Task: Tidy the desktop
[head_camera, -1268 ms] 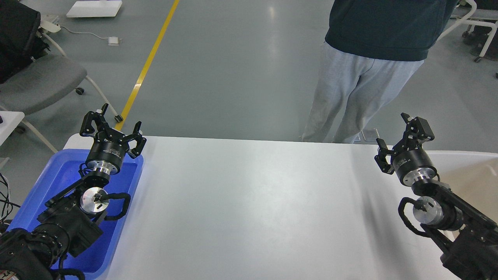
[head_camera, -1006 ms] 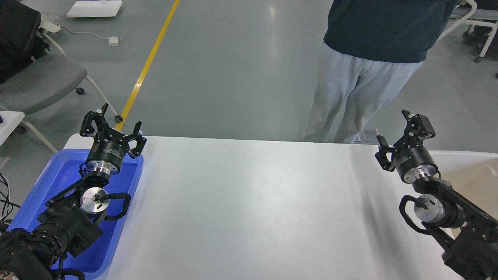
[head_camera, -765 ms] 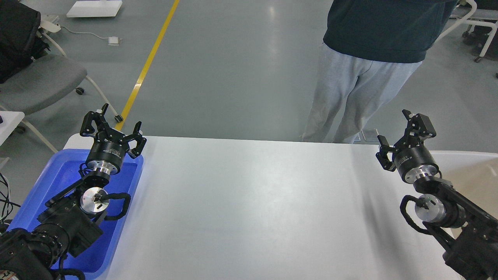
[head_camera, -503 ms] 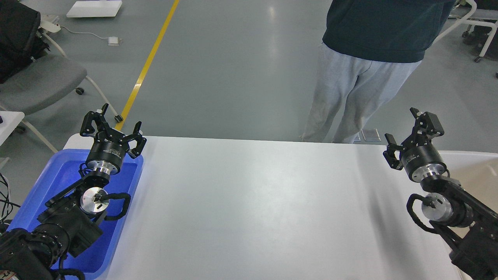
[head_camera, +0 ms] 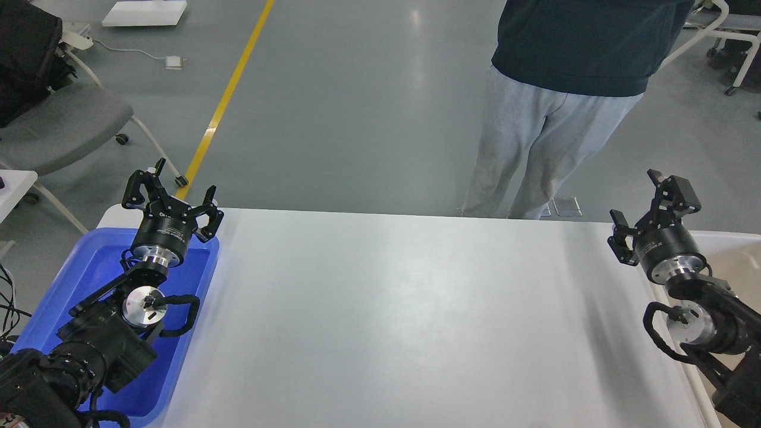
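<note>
The desktop (head_camera: 392,309) is a wide matte white tabletop filling the middle of the head view, with nothing lying on its visible surface. My left gripper (head_camera: 172,196) is open and empty, held above the far end of the blue plastic tray (head_camera: 89,273) at the table's left edge. My right gripper (head_camera: 651,205) is open and empty, held above the table's far right corner, at the far left corner of the beige-white bin (head_camera: 734,255).
A person (head_camera: 559,107) in grey trousers and a dark top stands just beyond the table's far edge, right of centre. A grey office chair (head_camera: 59,128) stands at the far left on the floor. A yellow floor line (head_camera: 229,95) runs behind the table.
</note>
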